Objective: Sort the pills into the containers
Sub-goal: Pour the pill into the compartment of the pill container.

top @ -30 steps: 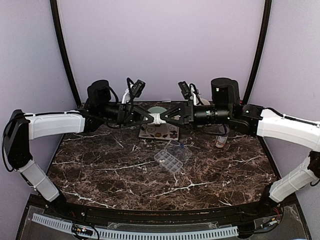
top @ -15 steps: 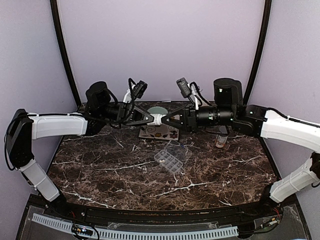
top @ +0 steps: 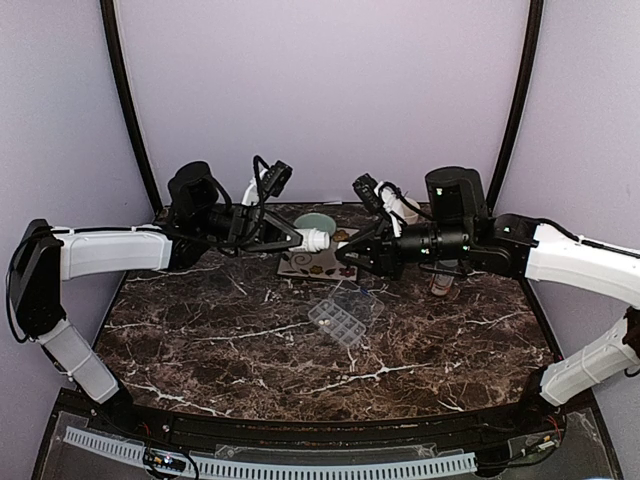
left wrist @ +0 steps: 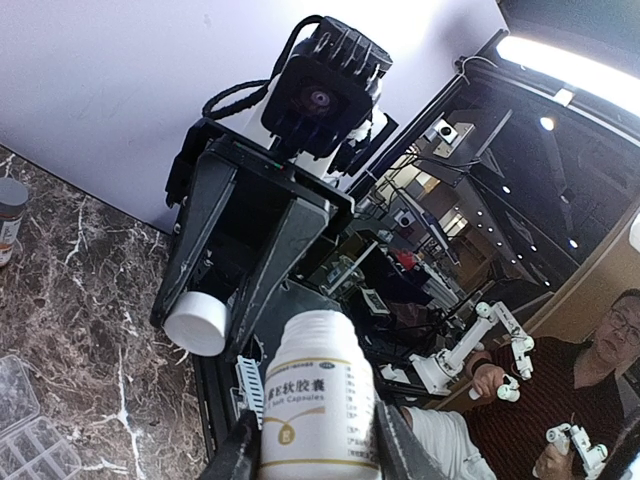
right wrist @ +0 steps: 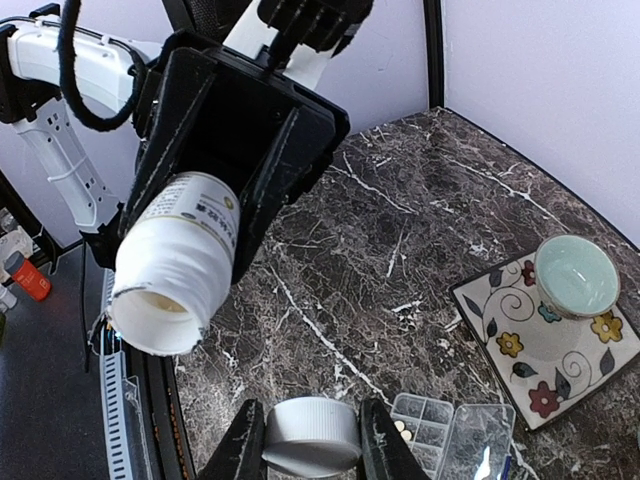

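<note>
The clear plastic pill box, with small square compartments in two rows and its hinged lid open, lies near the middle of the dark marble bench, below both hands and apart from them. The right wrist view shows a couple of tiny whitish pills already in one compartment.

Above the box and farther back, the left hand pinches the small white plastic bottle around its labelled body. The bottle lies roughly level, its mouth toward the right arm.

That mouth is now bare. A second ago the two hands met at the bottle's neck. Since then the right hand has drawn away and dipped, pressed together on the round white cap.

The bottle is therefore open, and tipping it over the box looks like the next step. Held level and uncapped, it could spill early. An orange grey-capped bottle stands at the right, clear of both hands.
</note>
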Controlling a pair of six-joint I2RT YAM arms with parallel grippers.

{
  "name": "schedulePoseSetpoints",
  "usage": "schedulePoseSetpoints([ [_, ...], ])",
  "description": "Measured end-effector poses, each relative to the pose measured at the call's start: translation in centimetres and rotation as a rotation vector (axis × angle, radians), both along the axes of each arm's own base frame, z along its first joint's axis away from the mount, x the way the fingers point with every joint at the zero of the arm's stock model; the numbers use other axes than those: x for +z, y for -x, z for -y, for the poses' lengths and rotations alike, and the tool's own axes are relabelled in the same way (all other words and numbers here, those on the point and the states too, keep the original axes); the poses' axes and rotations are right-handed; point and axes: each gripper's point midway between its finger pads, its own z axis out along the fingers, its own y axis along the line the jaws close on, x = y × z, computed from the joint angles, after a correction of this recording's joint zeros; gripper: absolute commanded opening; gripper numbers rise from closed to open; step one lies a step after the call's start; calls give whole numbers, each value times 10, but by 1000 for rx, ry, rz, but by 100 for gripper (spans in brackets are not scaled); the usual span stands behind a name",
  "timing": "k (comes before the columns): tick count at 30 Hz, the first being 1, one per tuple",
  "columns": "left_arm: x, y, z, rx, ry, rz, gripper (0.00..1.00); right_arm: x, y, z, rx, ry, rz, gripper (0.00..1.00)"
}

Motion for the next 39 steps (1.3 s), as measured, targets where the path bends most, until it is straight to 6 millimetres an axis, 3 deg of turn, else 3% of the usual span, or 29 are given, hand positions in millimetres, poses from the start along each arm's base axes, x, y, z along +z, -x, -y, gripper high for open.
schedulePoseSetpoints([
  [7, 4, 3, -6, 67, 22, 58, 0, -15, -4, 12, -63, 26, -3, 0],
  [14, -11, -1, -10, 176, 20, 62, 0, -19, -5, 34, -160, 7, -4, 0],
  [20, -33, -1, -13, 289, 29, 69, 0, -11, -10, 53, -257, -33, 17, 0],
  [24, -50, -2, -14, 358, 38, 68, 0, -17, -14, 64, -321, -32, 18, 0],
  [32, -62, -3, -14, 459, 94, 93, 0, -28, -21, 82, -425, -28, 23, 0],
  [39, -104, -6, -12, 537, 65, 45, 0, -32, -24, 92, -490, -33, 34, 0],
])
